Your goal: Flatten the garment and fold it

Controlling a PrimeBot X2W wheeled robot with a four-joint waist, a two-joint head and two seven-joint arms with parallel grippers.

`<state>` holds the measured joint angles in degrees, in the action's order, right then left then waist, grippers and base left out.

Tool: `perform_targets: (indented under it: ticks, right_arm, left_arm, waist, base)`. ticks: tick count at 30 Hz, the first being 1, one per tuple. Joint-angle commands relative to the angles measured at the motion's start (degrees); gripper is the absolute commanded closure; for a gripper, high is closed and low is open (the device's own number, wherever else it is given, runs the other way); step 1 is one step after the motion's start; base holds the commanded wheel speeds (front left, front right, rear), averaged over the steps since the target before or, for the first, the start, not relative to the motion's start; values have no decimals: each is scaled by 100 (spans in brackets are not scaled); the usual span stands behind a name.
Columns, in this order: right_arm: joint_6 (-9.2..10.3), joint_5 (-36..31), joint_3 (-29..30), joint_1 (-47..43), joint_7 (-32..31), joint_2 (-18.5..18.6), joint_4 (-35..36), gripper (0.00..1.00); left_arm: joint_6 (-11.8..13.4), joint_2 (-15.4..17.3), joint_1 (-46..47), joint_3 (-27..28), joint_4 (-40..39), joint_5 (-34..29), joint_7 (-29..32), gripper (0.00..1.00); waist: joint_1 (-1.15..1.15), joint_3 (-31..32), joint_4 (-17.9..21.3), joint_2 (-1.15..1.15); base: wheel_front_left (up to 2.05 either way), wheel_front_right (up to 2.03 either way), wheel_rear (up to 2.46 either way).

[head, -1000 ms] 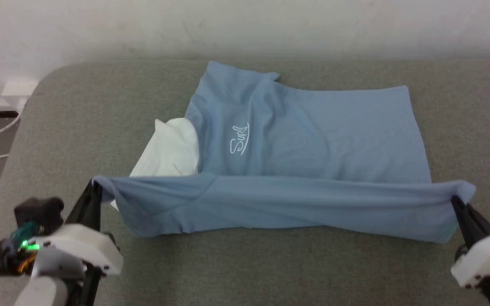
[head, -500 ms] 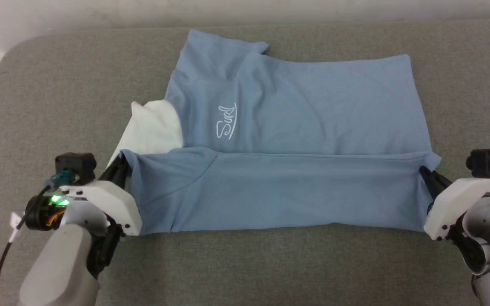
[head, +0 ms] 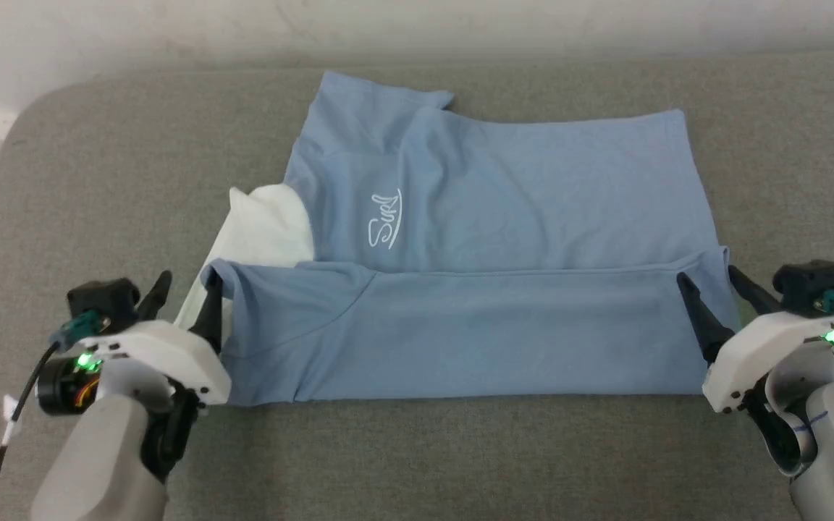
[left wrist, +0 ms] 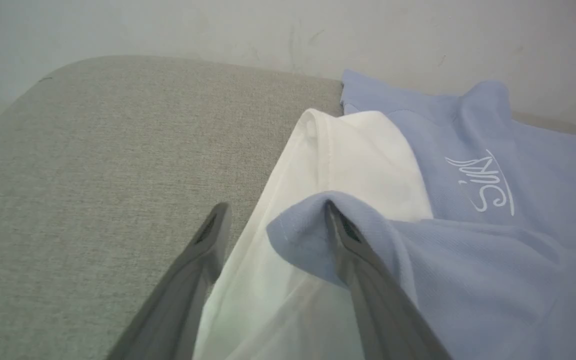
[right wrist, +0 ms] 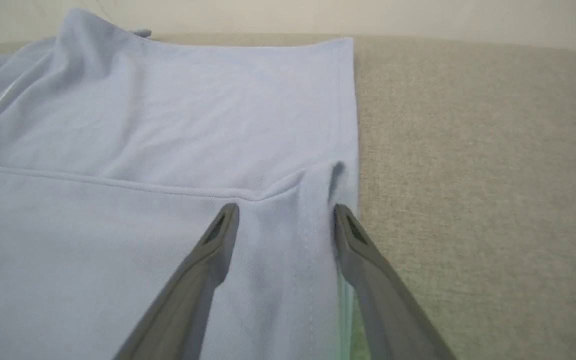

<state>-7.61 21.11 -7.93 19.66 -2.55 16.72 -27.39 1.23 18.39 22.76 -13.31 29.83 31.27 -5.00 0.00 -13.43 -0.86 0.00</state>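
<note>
We see the garment (head: 504,210) spread across the middle of the grey surface (head: 98,181). Its lower part is turned up over the body as a flat band running from the left side of the frame to the right. The white collar (head: 265,231) pokes out at centre left, and the logo (head: 384,228) lies just right of it, above the band's edge. A pale wall (head: 417,22) fills the top of the frame.

At lower left, the left pincer (head: 187,300) stands wide and grips nothing. In its wrist view, the right-hand finger (left wrist: 363,270) touches the blue corner of the band, which drapes over its tip. The other finger (left wrist: 193,270) hangs over bare surface beside the collar.

At lower right, the right pincer (head: 717,297) is also spread wide and holds nothing. In its wrist view, a small raised ridge of cloth sits between its fingers. One finger (right wrist: 203,270) is over the band, and the other is at the garment's side hem.
</note>
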Motion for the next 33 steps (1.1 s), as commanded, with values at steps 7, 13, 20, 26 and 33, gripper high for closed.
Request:
perform_targets:
  ticks: [7,13,20,26,33]
  right_arm:
    - [12,-344,400,-665,791,-280,855,0]
    - [12,-702,544,-1249,695,-682,2025,0]
    - [12,-875,353,-1500,405,-874,2881,0]
    - [12,-823,346,-1515,345,-901,3066,0]
    - [12,-716,375,-1455,281,-867,3081,0]
  left_arm:
    - [194,473,-547,295,-775,223,414,0]
    - [76,1064,-839,275,-1742,615,1908,0]
    - [-26,1512,-1224,46,-2240,1168,3617,0]
    - [43,1518,-1347,-151,-2134,1293,4150,0]
    - [-46,1287,-1124,-615,-1451,1218,4552,0]
  waist:
    - [0,462,12,0]
    - [0,492,145,0]
    - [0,418,421,0]
    - [0,289,602,0]
    - [0,114,694,0]
  base:
    - [0,0,0]
    - [0,0,0]
    - [0,0,0]
    - [0,0,0]
    - [0,0,0]
